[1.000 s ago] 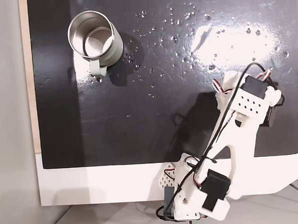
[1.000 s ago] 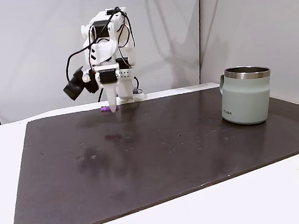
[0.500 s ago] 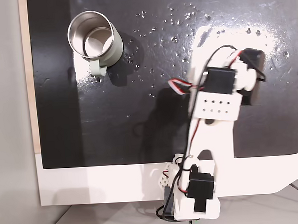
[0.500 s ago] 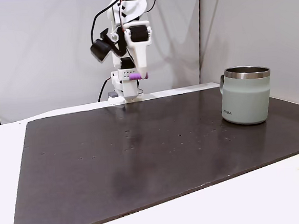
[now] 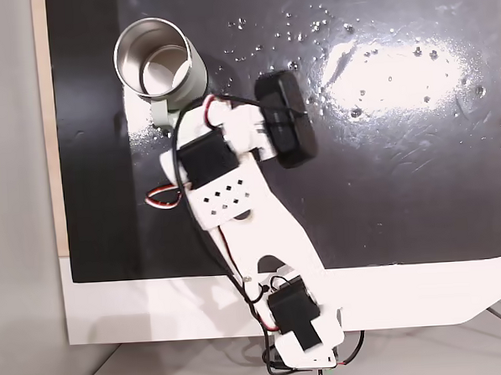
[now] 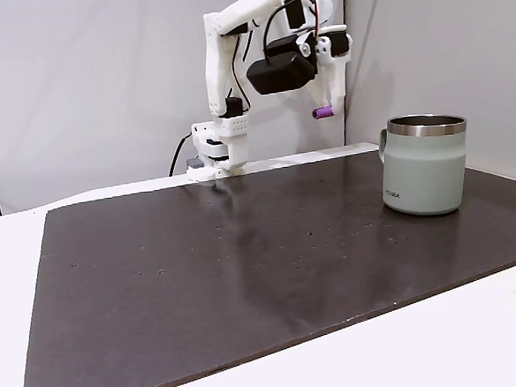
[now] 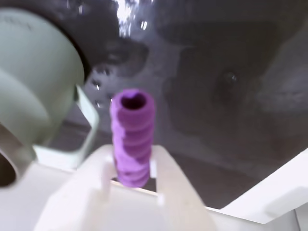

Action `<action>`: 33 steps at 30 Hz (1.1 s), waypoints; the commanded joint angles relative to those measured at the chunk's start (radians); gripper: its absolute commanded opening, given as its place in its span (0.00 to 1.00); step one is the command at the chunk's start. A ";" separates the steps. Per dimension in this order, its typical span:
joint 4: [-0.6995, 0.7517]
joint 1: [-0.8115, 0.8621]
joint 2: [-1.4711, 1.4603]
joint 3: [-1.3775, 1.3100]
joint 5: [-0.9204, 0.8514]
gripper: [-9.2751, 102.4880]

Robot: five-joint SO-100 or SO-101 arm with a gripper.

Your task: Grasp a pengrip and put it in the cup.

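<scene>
I have the gripper (image 7: 131,180) pinching the pengrip (image 7: 132,136) — in the wrist view the two white fingers (image 7: 168,178) press against its lower end from either side, and the purple ribbed sleeve sticks out beyond their tips with its open end facing toward the camera. Just left of it in that view I see the cup (image 7: 36,77), its pale grey-green wall and the small handle close beside the sleeve, though this picture is blurred.

In the fixed view from the side, the arm (image 6: 230,45) reaches up and over to the right from its base at the far edge of the mat, and the gripper (image 6: 326,109) hangs high above the dark mat (image 6: 202,277) with the pengrip (image 6: 323,113) showing as a small purple spot at its tip. It sits left of the cup (image 6: 425,177) and above the level of its rim, not over the opening. The cup stands upright on the right side of the mat, handle to its left.

In the fixed view from above, the arm (image 5: 234,197) stretches from the near white edge toward the cup (image 5: 156,62) at the far left — its head lies just beside the cup's handle, and I cannot make out the sleeve there.
</scene>
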 commanded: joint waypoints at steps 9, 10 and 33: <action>0.077 -0.187 -0.264 -0.456 0.032 0.08; 0.071 -0.196 -0.276 -0.483 0.031 0.08; -0.052 -0.086 -0.629 -1.109 0.040 0.08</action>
